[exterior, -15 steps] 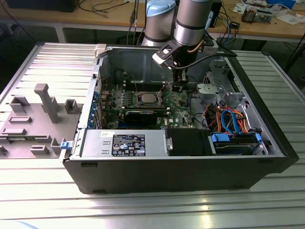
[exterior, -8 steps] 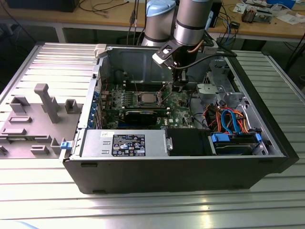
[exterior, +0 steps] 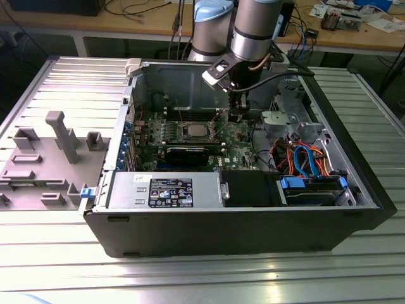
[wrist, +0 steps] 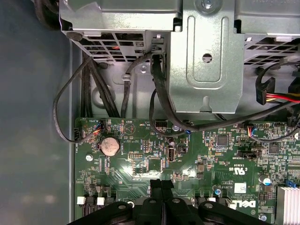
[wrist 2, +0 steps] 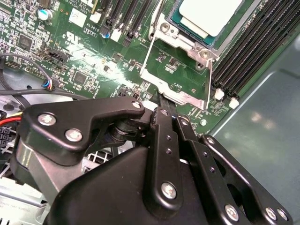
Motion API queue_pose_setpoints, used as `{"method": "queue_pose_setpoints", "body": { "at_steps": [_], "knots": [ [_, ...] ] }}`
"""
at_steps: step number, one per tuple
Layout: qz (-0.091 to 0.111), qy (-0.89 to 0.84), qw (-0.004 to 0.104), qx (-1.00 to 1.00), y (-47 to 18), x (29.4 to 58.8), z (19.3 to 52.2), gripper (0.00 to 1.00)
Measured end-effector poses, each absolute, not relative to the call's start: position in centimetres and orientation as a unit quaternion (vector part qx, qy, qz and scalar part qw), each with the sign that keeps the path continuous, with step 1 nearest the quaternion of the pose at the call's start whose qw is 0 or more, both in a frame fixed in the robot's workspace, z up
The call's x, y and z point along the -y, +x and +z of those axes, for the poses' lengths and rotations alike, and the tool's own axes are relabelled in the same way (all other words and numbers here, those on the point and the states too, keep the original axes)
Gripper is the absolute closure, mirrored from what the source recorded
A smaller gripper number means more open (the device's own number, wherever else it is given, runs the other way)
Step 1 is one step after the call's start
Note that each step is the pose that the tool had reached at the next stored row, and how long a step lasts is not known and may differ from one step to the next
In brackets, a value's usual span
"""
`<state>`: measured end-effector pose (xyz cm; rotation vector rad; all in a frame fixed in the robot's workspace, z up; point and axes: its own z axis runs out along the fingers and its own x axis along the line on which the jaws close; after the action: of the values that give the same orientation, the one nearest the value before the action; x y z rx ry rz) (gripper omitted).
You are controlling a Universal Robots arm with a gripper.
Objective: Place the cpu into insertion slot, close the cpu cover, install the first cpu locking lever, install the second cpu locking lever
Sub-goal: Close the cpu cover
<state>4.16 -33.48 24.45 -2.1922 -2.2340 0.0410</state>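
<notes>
Gripper (wrist 2: 162,104): in both wrist views the two black fingers lie closed against each other with only a seam between them. The tips sit at the near edge of the cpu cover (wrist 2: 180,89). They do not pinch that edge.

The cpu (wrist 2: 211,14) sits silver side up inside the insertion slot (wrist 2: 185,42), partly cut off by the frame edge. The cover is swung open off the socket, and green board shows through its window.

In the exterior view the gripper shows below the arm's wrist. The cpu (exterior: 193,130) is a small pale square deep in the case (exterior: 253,221).

The power-supply box (exterior: 126,190) carries a printed label (exterior: 171,191). White lettering marks the board (wrist: 140,164) (none transcribed here). A coin cell (wrist: 110,146) is seated on it.
</notes>
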Motion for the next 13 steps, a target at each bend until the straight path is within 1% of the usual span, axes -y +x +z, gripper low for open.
{"method": "queue_pose_setpoints", "body": {
  "at_steps": [13],
  "knots": [
    [0.015,-0.700,0.007,0.714,3.63,33.48,24.39,0.89]
  ]
}}
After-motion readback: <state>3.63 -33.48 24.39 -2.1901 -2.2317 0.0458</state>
